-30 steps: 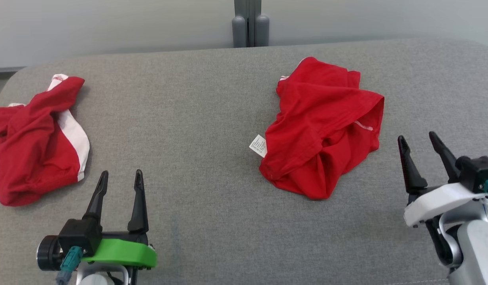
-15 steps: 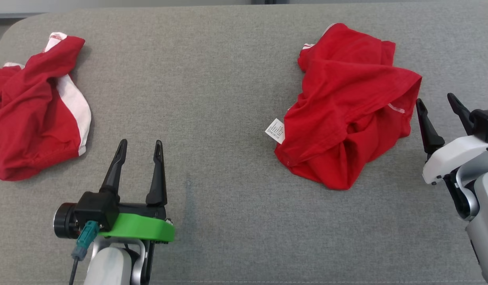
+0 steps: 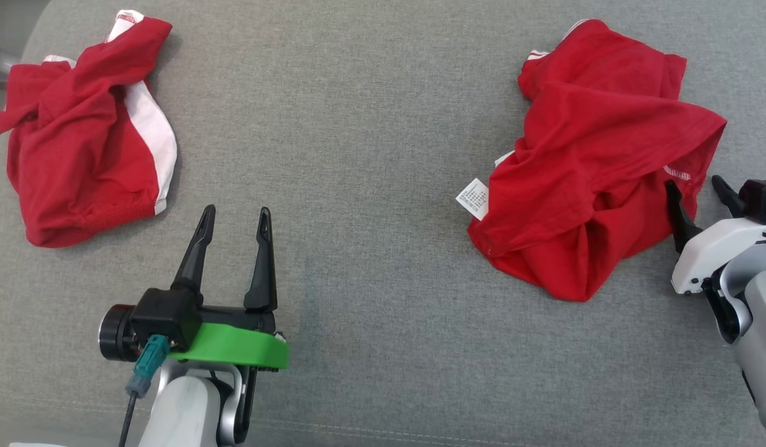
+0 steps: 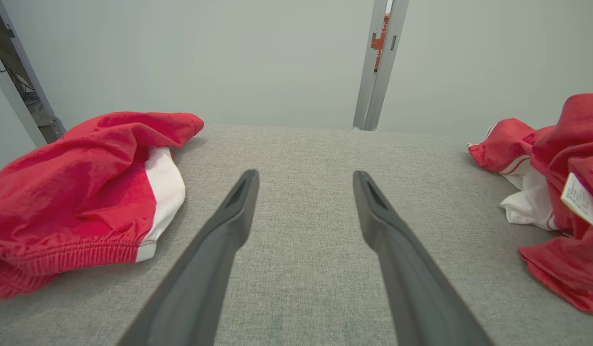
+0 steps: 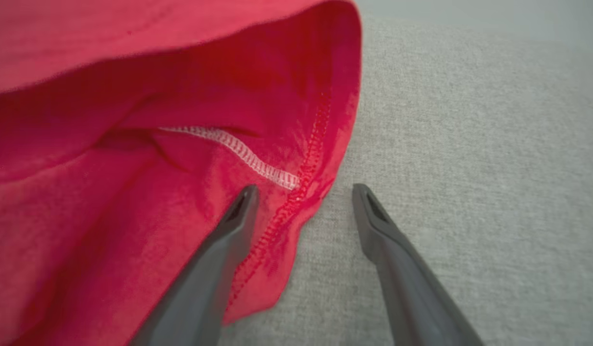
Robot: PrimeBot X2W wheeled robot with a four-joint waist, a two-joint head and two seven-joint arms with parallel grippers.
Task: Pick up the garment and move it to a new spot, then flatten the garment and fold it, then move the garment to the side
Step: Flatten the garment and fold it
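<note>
Grey fabric-covered table (image 3: 370,124) across the head view. Red garment (image 3: 594,155) lies crumpled at the right, white care label (image 3: 473,197) sticking out of its left edge. A second piece, the red-and-white garment (image 3: 79,143), is bunched at the far left, well apart from the first. Left hand (image 3: 236,211) sits low and left of centre over bare table between the two garments, fingers spread, nothing in it. Right hand (image 3: 693,182) is at the right edge, released. Its inner finger is right at the red garment's right-hand edge and its outer finger is over table.

Left wrist view: pale wall (image 4: 229,57) and a grey upright post (image 4: 378,72) behind the table's far edge. Left hand (image 4: 306,175) is wide apart and empty, with bare table between the fingers. The red-and-white garment (image 4: 75,192) is off to the left side, elastic hem toward me. The red garment (image 4: 565,192) is at the right edge, its label facing the camera.

Right wrist view: red garment (image 5: 133,192) takes up the left half, a fold arching over an opening, with a line of white stitching (image 5: 248,156) inside. Right hand (image 5: 304,189) is released. One finger overlaps the stitched hem and the other is over grey table (image 5: 469,144). I cannot tell whether the finger touches the cloth. Nothing is pinched.
</note>
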